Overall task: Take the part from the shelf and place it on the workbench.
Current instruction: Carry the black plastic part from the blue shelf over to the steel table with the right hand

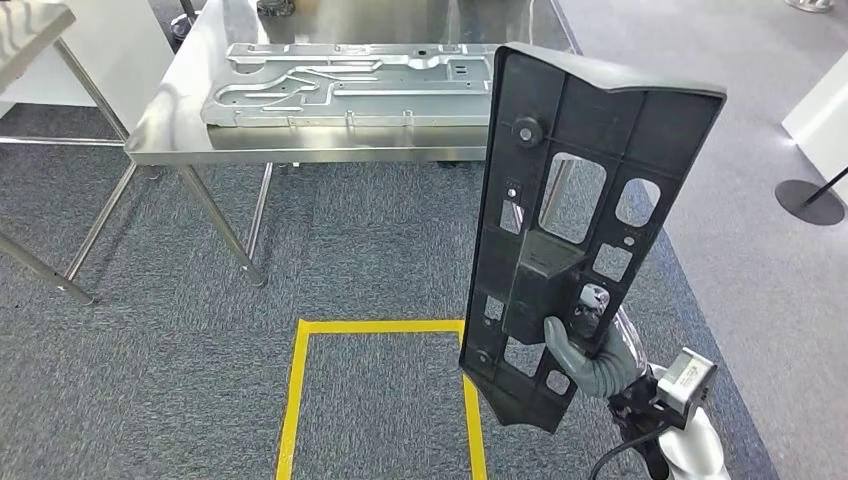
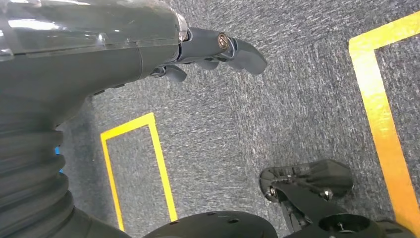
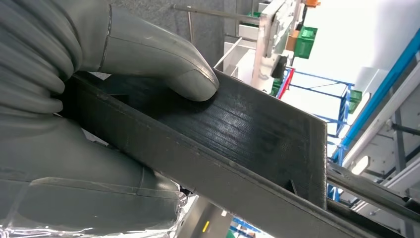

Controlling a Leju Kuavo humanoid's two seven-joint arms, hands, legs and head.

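My right hand [image 1: 590, 352] grips a long black plastic part [image 1: 575, 215] near its lower end and holds it upright in front of me, ribbed side toward the camera. In the right wrist view the grey thumb [image 3: 158, 59] presses on the black part [image 3: 247, 134]. The steel workbench [image 1: 180, 120] stands ahead, beyond the part. My left hand [image 2: 208, 49] hangs over the carpet, fingers loosely extended and holding nothing.
A large silver stamped metal panel [image 1: 350, 85] lies on the workbench. A yellow taped rectangle [image 1: 300, 380] marks the grey carpet below me. A second table's legs [image 1: 40, 270] stand at the left. A stanchion base [image 1: 808, 200] sits at the right.
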